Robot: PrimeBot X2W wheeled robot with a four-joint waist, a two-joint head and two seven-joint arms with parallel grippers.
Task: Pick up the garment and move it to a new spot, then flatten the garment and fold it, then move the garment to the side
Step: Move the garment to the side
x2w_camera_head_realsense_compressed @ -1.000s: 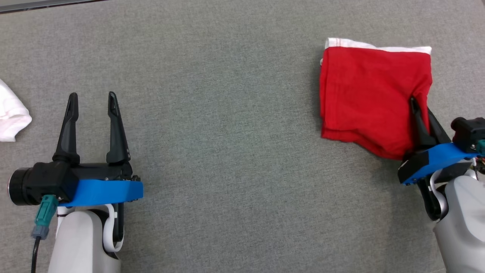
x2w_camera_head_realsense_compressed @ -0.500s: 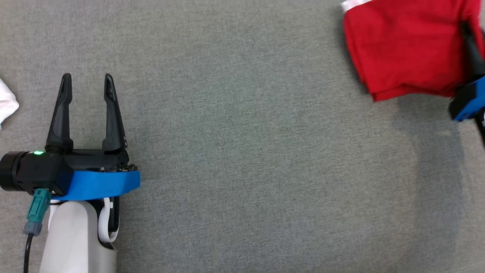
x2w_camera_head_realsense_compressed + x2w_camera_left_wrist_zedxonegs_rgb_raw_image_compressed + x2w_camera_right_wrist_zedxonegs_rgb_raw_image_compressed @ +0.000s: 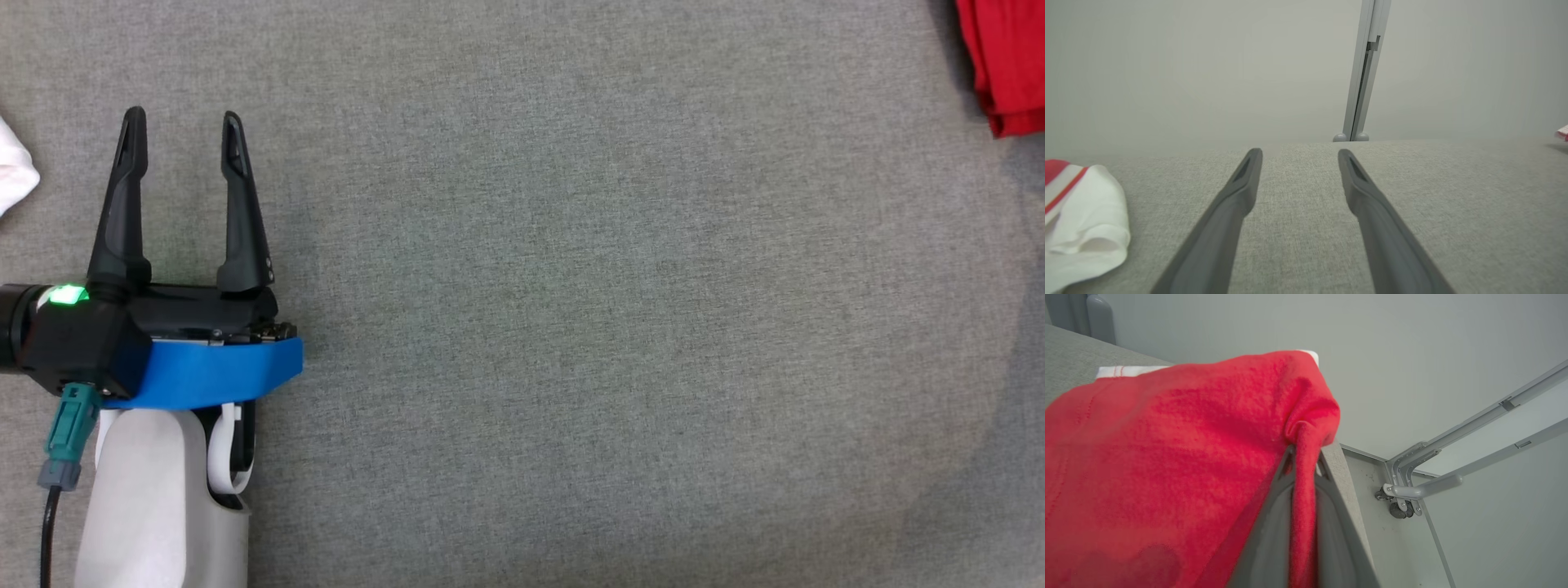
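- Currently, the two long dark fingers of the left gripper (image 3: 183, 118) are held wide apart, and nothing is gripped; the grey woven fabric surface (image 3: 571, 327) is seen between them.
- A crumpled white cloth with a red-and-white striped edge (image 3: 1081, 220) is seen outside the left jaw of that gripper, near it but not touched.
- Beyond the tips of the left jaws, a pale grey upright post (image 3: 1365, 69) is seen at the far edge of the surface.
- The right gripper (image 3: 1304, 457) is closed, and a bunched fold of the red knitted garment with a white band (image 3: 1167, 457) is pinched between its jaws.
- From that pinch the red cloth is spread out to one side of the right jaws, and the white band is seen along its far edge.
- A narrow strip of the garment is trailed down between the two right jaws toward their base.
- On the other side of the right jaws, a grey metal frame with a small caster wheel (image 3: 1400, 508) is seen, well apart from the garment.
- In the head view, a red corner of the garment is seen far to the right of the left jaws, well apart from them.
- Whether the garment's lower part is rested on the surface cannot be told.
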